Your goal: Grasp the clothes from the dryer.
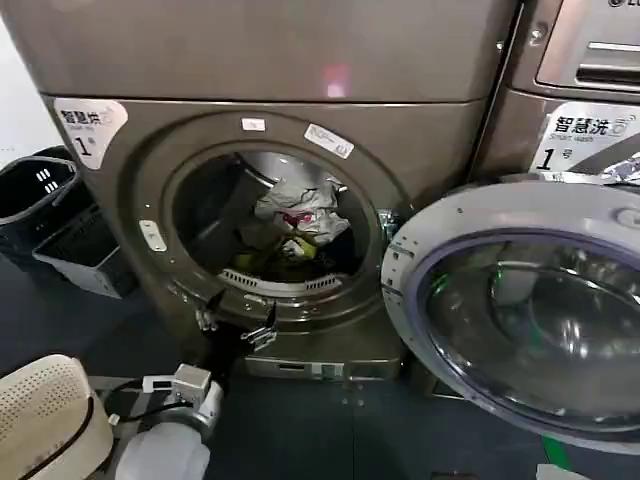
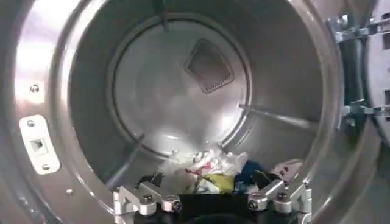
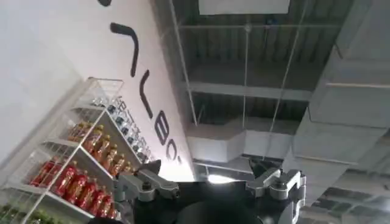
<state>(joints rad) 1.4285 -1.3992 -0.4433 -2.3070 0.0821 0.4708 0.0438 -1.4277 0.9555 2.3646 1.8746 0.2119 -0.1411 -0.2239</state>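
Observation:
The dryer point(image 1: 250, 60) is bronze-grey, with a white "1" label point(image 1: 88, 125) and its round porthole open. The clothes point(image 1: 297, 218) lie in a mixed pile of white, red, yellow and blue pieces at the bottom of the drum point(image 2: 183, 91). My left gripper point(image 1: 238, 318) is open at the porthole's lower lip, just outside the drum, with nothing between its fingers. In the left wrist view the clothes point(image 2: 210, 170) lie just beyond the left gripper point(image 2: 208, 182). My right gripper point(image 3: 204, 167) is open and empty, facing a ceiling and a shelf of bottles.
The grey-rimmed glass door point(image 1: 400, 270) is swung wide open to the right, in front of a similar machine point(image 1: 580, 90). Two dark baskets point(image 1: 40, 200) stand on the floor at the left. A cream perforated object point(image 1: 45, 410) sits at the lower left.

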